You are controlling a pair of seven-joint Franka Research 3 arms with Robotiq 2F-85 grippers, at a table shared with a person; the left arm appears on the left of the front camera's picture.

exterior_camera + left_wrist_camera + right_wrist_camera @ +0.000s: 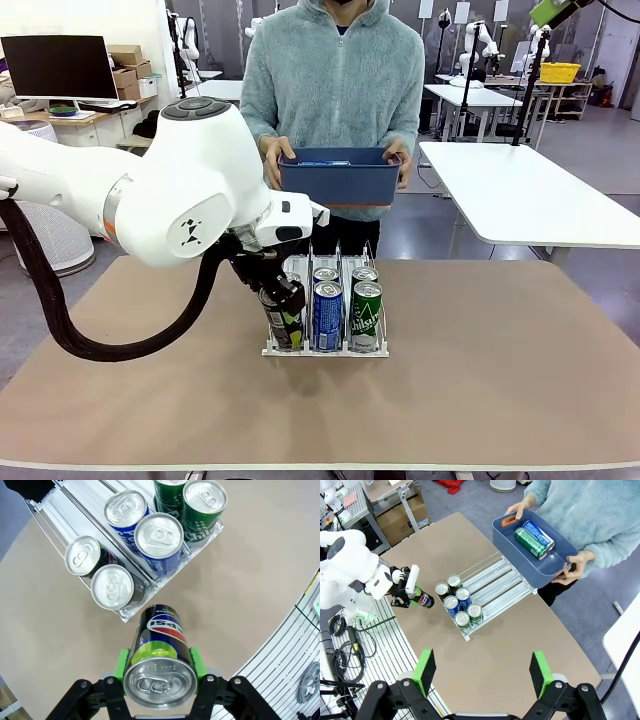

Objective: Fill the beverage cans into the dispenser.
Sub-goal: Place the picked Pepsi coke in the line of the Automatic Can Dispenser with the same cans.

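black and lime-green slim drink can (160,635), pinched across its sides between the green pads of the left gripper (159,664), silver top facing back toward the wrist, base pointing out past the fingertips. it is held over the brown tabletop (240,595), just short of the nearest corner of the small white-and-clear three-lane can dispenser (70,515). gripping the sides likely leaves the base free to go into a lane.

beyond the fingertips stand two dark cans (112,586) in the closest lane, then two blue cans (161,537), then two green cans (205,500) in the farthest lane. all six crowd the end nearest the gripper (probably the lanes feed cans that way); the lanes behind them are bare.

the right gripper (482,672) is spread wide, nothing between its pads. far beyond it a person (600,510) holds a dark blue plastic bin (540,562) with a loose blue can (537,532) and a loose green can (532,544) lying inside, seemingly the waiting supply.

writing: the held can shows the pepsi wordmark and globe. the green cans' white lettering looks like "chilsung". the blue cans' print is too small to read.
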